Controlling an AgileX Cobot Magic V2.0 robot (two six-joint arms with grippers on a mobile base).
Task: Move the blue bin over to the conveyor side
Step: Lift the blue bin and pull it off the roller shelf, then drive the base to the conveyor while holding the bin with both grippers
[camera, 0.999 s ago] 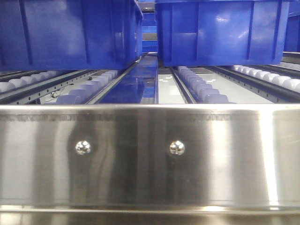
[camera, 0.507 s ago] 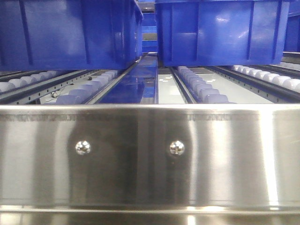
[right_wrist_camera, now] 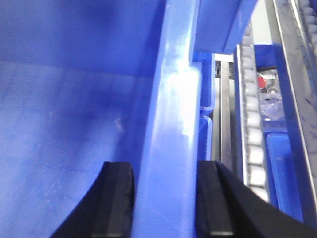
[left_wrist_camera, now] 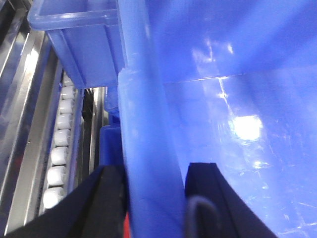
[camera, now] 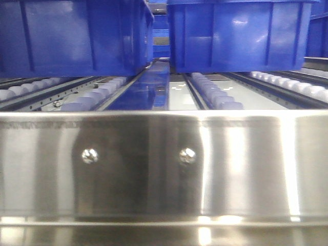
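Observation:
The blue bin (left_wrist_camera: 223, 124) fills both wrist views from the inside. My left gripper (left_wrist_camera: 156, 168) straddles its left rim, one black finger (left_wrist_camera: 109, 198) outside and the other inside the wall, shut on it. My right gripper (right_wrist_camera: 163, 166) is shut the same way on the right rim of the blue bin (right_wrist_camera: 64, 124). The front view shows two blue bins on roller tracks, a left one (camera: 72, 36) and a right one (camera: 236, 36). Which of them I hold I cannot tell. The conveyor rollers are in view.
A shiny steel rail (camera: 154, 174) with two rivets spans the front. White rollers (left_wrist_camera: 59, 148) run left of the held bin and rollers (right_wrist_camera: 252, 129) run right of it. Another blue bin (left_wrist_camera: 79, 29) stands further along. A lower blue tray (right_wrist_camera: 270, 82) holds small red parts.
The front view has shifted a little: the rail and rivets sit slightly higher and the right bin has drifted left. Both bins look about as close as before.

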